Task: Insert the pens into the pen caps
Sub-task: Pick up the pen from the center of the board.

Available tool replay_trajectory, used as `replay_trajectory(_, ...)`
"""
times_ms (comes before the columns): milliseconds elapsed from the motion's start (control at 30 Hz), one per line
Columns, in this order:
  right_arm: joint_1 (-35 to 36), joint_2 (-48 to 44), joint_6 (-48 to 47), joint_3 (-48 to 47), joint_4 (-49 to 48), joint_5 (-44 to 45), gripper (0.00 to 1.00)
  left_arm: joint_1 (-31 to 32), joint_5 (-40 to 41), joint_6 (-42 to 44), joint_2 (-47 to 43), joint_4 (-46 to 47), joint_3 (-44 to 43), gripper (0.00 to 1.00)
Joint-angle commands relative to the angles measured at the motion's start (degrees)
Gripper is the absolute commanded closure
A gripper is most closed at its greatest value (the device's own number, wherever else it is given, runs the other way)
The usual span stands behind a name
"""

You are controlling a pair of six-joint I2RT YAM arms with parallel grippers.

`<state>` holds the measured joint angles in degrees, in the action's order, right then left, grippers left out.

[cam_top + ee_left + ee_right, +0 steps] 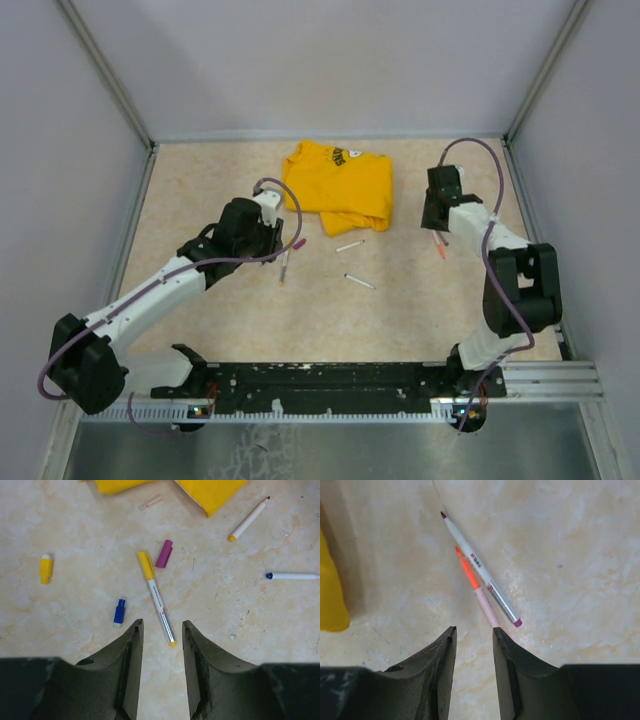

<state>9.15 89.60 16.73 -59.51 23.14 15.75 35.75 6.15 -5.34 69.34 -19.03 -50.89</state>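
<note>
My left tool (161, 625) hangs open and empty over the yellow-capped pen (157, 597) on the surface (60, 645), with the magenta cap (163, 554) just beside it. My right tool (474, 630), also open, is above the orange pen (477, 587) and the magenta-tipped pen (480, 567). These look light, stiff and slick, so I'd pinch mid-barrel.

On my overhead view the folded T-shirt (338, 185) lies at the far middle of the table (200, 200), with the far pen (350, 245) just in front of it and the middle pen (359, 281) a little closer to me. Just ahead of my left gripper (161, 623) lies the capped pen (157, 597), with a loose cap (164, 554) just beside its far end on the right, a near cap (119, 612) to its left and an outer cap (46, 568) farther left still. Ahead of my right gripper (474, 630) the right-hand pen (480, 570) and the left-hand pen (477, 587) lie side by side, seemingly touching, with the shirt's edge well off to their left.
</note>
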Motion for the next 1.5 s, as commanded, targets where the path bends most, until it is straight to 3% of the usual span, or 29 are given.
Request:
replay_trajectory(0, -2.9, 5.5, -6.2, -7.1, 3.0, -1.0, 0.64, 0.0, 1.5, -0.4, -1.3, 1.1, 0.1, 0.58)
replay_trajectory(367, -8.2, 14.3, -10.0, -12.6, 5.5, -6.3, 0.64, 0.0, 1.7, -0.5, -1.1, 0.7, 0.3, 0.57)
replay_trajectory(1067, -8.9, 17.3, -10.7, -12.3, 5.8, -10.0, 0.65, 0.0, 1.5, -0.5, -0.4, 0.5, 0.0, 0.57)
replay_trajectory(1467, -8.9, 17.9, -10.8, -10.7, 6.2, -11.5, 0.78, 0.0, 0.6, -0.4, 0.4, 0.5, -0.3, 0.58)
